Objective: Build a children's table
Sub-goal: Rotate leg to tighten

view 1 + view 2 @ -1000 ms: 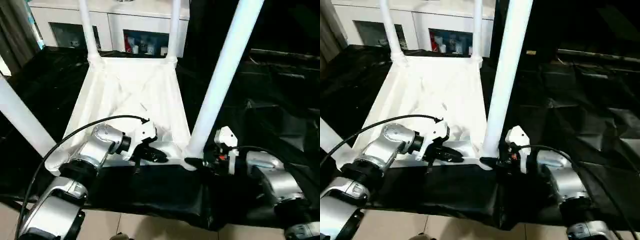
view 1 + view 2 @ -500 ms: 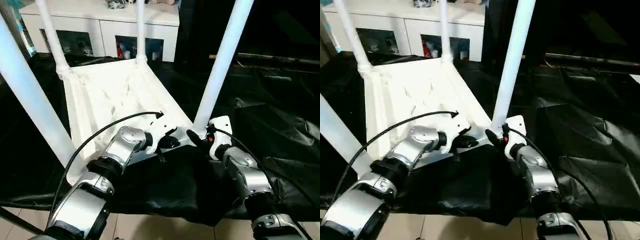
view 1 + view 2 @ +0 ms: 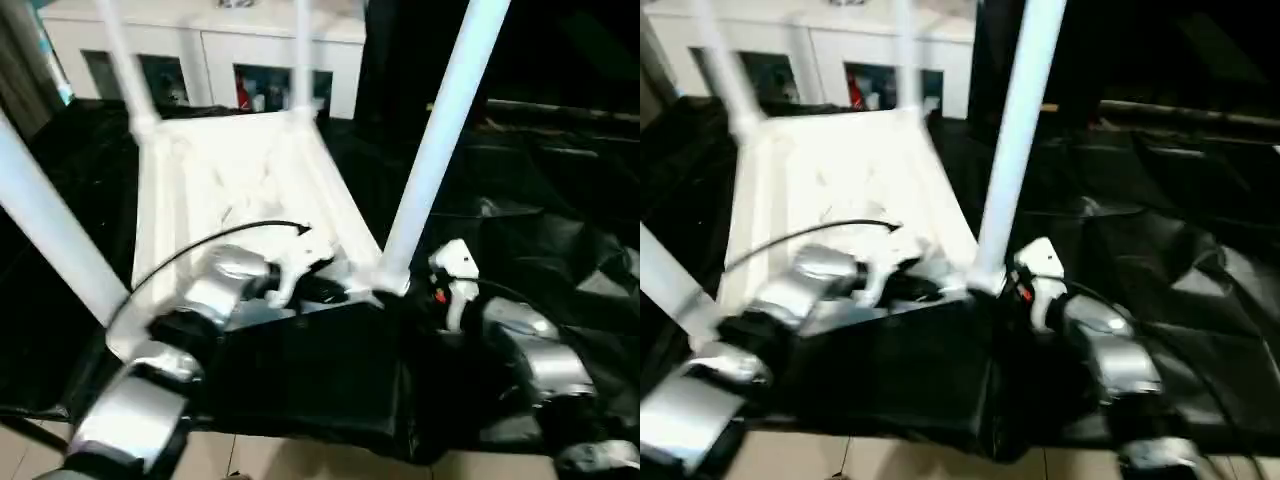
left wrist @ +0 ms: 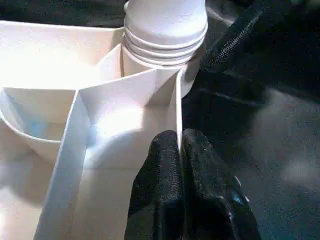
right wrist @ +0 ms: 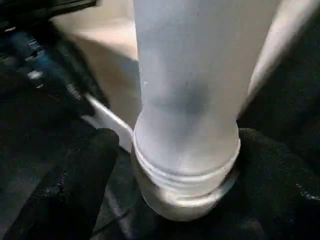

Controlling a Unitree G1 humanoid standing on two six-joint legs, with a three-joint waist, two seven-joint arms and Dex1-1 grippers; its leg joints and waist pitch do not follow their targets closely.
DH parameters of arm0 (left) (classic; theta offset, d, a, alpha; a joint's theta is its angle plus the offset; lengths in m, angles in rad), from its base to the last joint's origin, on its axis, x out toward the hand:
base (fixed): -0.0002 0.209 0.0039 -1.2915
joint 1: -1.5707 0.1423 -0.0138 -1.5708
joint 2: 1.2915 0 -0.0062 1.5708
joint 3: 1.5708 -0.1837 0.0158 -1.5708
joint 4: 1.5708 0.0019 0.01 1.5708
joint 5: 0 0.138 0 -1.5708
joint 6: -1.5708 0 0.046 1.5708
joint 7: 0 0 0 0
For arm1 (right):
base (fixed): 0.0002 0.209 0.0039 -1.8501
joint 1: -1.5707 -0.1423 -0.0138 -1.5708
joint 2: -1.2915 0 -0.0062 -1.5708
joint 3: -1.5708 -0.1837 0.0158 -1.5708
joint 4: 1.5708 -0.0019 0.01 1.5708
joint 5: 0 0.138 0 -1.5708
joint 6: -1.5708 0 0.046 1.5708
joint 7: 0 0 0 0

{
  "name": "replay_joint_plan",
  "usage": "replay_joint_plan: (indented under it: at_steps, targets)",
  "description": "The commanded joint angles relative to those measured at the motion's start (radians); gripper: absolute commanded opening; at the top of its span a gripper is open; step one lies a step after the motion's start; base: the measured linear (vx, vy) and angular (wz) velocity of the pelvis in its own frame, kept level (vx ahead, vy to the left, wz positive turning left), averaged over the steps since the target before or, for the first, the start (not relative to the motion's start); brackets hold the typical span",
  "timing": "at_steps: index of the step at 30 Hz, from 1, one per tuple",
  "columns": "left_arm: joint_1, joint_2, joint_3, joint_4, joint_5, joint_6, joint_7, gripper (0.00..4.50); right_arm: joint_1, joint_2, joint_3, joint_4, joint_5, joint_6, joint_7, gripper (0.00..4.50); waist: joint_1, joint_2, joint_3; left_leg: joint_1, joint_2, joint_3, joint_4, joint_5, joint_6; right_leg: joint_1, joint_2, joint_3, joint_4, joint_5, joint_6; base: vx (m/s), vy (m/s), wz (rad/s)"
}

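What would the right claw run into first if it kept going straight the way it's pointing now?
Most likely the near right leg of the table: it stands straight ahead between the right claw's open fingers, just above its threaded base in the corner socket. How much gap remains is unclear.

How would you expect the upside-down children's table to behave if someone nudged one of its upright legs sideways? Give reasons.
The children's table would probably slide over the black sheet rather than tip: its broad tabletop lies flat. Being thin ribbed plastic, it likely feels light. The near leg, tall and slim, may flex or wobble in its socket.
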Motion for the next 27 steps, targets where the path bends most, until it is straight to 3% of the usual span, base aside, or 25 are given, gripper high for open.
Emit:
replay_joint_plan:
  at_steps: [1,3,5,10,16,21,26,27]
  targets:
    - [0.035,0.006,-0.055,0.0,0.012,0.006,-0.076,0.0,-0.006,-0.023,0.027,-0.025,0.005,0.011,0.063,3.89,0.007,-0.01,-0.055,0.007,0.067,-0.022,-0.051,-0.085,0.127,0.046,-0.075,0.048,-0.037,-0.004,-0.286,0.0,0.0,0.0]
    - [0.043,0.031,-0.063,-0.02,0.007,0.016,-0.128,0.0,-0.007,-0.045,0.043,-0.026,-0.004,0.015,0.102,3.89,0.015,-0.012,-0.053,0.007,0.071,-0.021,-0.051,-0.077,0.128,0.046,-0.073,0.046,-0.032,-0.004,-0.29,0.0,0.0,0.0]
    - [0.046,0.048,-0.066,-0.033,0.005,0.021,-0.148,0.0,-0.012,-0.053,0.053,-0.024,-0.003,0.018,0.123,3.89,0.02,-0.008,-0.049,0.01,0.074,-0.02,-0.055,-0.117,0.106,0.042,-0.075,0.047,-0.04,-0.073,-0.282,0.0,0.0,0.0]
    - [0.061,0.061,-0.065,-0.074,-0.007,0.043,-0.183,0.0,-0.021,-0.043,0.06,-0.024,0.015,0.031,0.158,3.89,0.024,-0.019,-0.047,0.011,0.075,-0.023,-0.06,-0.158,0.059,0.041,-0.079,0.05,-0.045,-0.145,-0.259,0.0,0.0,0.0]
    - [0.073,0.063,-0.069,-0.097,-0.012,0.057,-0.191,0.0,-0.028,-0.027,0.059,-0.012,0.038,0.039,0.179,3.52,0.023,-0.021,-0.046,0.009,0.071,-0.023,-0.058,-0.13,0.061,0.043,-0.077,0.05,-0.038,-0.089,-0.27,0.0,0.0,0.0]
    - [0.087,0.068,-0.075,-0.12,-0.014,0.074,-0.195,0.0,-0.021,-0.021,0.061,-0.014,0.046,0.053,0.196,3.15,0.022,-0.022,-0.046,0.009,0.071,-0.023,-0.058,-0.134,0.058,0.044,-0.078,0.05,-0.039,-0.1,-0.27,0.0,0.0,0.0]
    - [0.088,0.052,-0.069,-0.111,-0.001,0.071,-0.138,0.0,-0.01,-0.004,0.052,-0.01,0.045,0.06,0.154,3.09,0.017,-0.021,-0.044,0.01,0.069,-0.023,-0.058,-0.157,0.049,0.043,-0.077,0.052,-0.044,-0.135,-0.264,0.0,0.0,0.0]
    - [0.087,0.05,-0.068,-0.108,0.001,0.07,-0.13,0.0,-0.009,-0.001,0.051,-0.007,0.044,0.06,0.146,3.07,0.016,-0.012,-0.044,0.01,0.069,-0.024,-0.058,-0.165,0.045,0.041,-0.078,0.053,-0.044,-0.142,-0.263,0.0,0.0,0.0]
